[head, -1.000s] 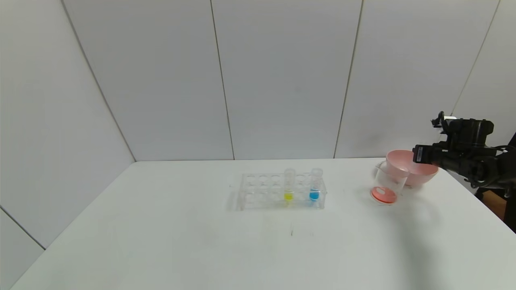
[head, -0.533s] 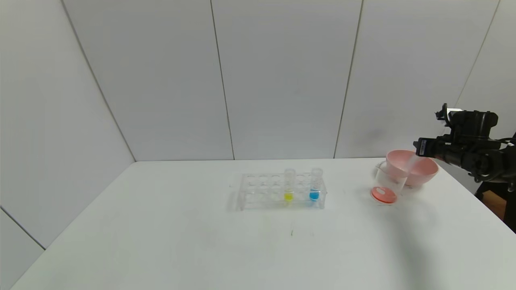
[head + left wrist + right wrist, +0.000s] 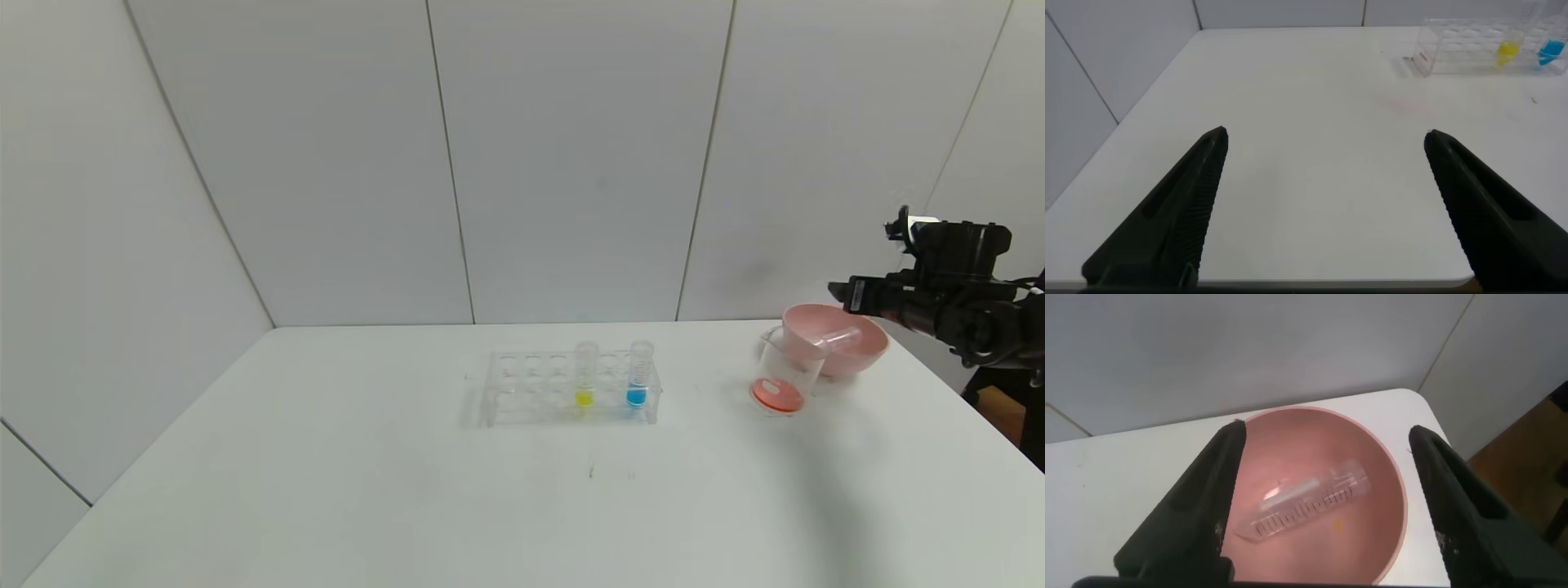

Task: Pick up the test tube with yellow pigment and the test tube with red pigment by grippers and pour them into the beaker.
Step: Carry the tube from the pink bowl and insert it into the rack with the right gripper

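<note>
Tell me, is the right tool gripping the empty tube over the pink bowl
No, the right tool hangs open above the pink bowl, and the empty tube lies loose inside the bowl.

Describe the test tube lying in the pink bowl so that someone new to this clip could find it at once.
Start at the pink bowl near the table's far right corner, just behind the beaker holding red liquid. Inside it lies an emptied clear test tube, on its side, under the open right pincer. Unlike the yellow tube and blue tube standing upright in the rack, it is flat and drained.
</note>
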`<action>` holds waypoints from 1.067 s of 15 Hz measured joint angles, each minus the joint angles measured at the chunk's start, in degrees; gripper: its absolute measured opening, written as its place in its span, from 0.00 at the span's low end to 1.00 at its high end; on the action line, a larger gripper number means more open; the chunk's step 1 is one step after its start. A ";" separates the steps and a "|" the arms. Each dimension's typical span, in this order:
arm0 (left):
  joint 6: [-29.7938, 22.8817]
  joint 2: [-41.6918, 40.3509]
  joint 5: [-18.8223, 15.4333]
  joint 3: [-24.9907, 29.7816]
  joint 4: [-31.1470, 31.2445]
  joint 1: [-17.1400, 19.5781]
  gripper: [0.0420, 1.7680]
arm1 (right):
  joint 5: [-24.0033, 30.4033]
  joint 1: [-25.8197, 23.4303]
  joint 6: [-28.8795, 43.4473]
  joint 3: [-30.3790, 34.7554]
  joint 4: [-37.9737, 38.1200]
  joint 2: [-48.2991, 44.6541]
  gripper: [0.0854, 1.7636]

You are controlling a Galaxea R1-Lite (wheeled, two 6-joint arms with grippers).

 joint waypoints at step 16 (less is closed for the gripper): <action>0.00 0.00 0.00 0.00 0.00 0.00 0.97 | -6.70 22.60 6.01 27.19 14.15 -34.91 0.95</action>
